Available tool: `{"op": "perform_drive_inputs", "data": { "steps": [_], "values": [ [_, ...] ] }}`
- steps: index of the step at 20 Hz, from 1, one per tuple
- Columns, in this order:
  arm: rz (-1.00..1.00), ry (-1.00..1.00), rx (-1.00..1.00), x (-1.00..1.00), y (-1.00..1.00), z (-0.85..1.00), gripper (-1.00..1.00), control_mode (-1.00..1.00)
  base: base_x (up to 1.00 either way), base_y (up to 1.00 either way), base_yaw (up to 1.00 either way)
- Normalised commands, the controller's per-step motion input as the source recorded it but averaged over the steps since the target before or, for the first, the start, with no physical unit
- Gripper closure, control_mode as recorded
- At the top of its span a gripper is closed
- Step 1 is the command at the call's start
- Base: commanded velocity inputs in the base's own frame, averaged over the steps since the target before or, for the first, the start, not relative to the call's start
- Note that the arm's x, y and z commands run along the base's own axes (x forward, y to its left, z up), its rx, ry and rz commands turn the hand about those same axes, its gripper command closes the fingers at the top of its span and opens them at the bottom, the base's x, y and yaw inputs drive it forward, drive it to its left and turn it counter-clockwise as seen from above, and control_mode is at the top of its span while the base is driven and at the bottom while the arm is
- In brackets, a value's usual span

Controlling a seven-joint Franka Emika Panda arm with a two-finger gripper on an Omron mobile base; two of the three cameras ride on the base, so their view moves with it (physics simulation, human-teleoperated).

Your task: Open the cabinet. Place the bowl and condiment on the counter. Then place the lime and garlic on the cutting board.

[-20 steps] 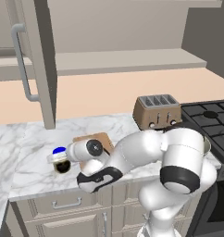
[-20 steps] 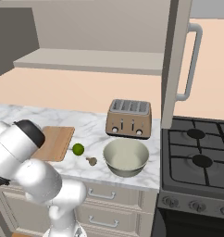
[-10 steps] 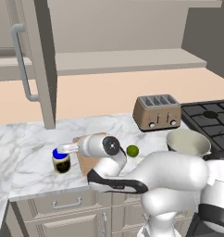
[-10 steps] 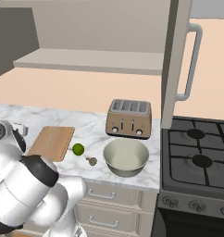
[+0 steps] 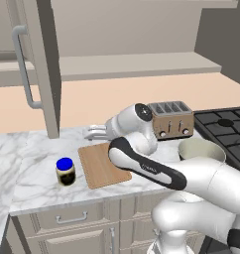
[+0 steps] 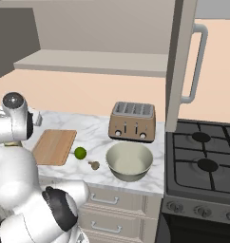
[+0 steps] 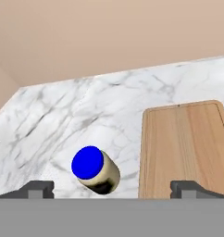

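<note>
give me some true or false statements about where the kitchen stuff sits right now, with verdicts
1. The condiment jar stands on the counter, beside the cutting board. True.
2. The lime lies on the cutting board. False: it lies on the counter, just off the board's edge.
3. The bowl sits in front of the toaster. True.
4. The garlic lies inside the bowl. False: it lies on the counter between lime and bowl.
5. The pincer grips the jar. False: its jaws stand open, holding nothing.
</note>
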Motion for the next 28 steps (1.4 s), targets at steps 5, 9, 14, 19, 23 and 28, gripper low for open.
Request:
{"op": "perform_drive_inputs", "data": {
  "steps": [5,9,14,19,23,28],
  "values": [
    [-0.06,0.17,-0.1,0.0,-0.66,0.08,-1.0,-1.0,0.0,0.0,0.0],
    [-0.01,-0.01,-0.02,0.0,-0.34,-0.44,-1.0,-1.0,0.0,0.0,0.0],
    [0.0,-0.03,0.0,0.0,-0.33,-0.24,-1.0,-1.0,0.0,0.0,0.0],
    [0.0,0.01,-0.14,0.0,-0.51,0.0,-1.0,-1.0,0.0,0.0,0.0],
    [0.0,0.02,-0.19,0.03,-0.7,0.0,-1.0,-1.0,0.0,0.0,0.0],
    [0.0,0.05,-0.12,0.05,-0.75,-0.06,-1.0,-1.0,0.0,0.0,0.0]
  ]
}}
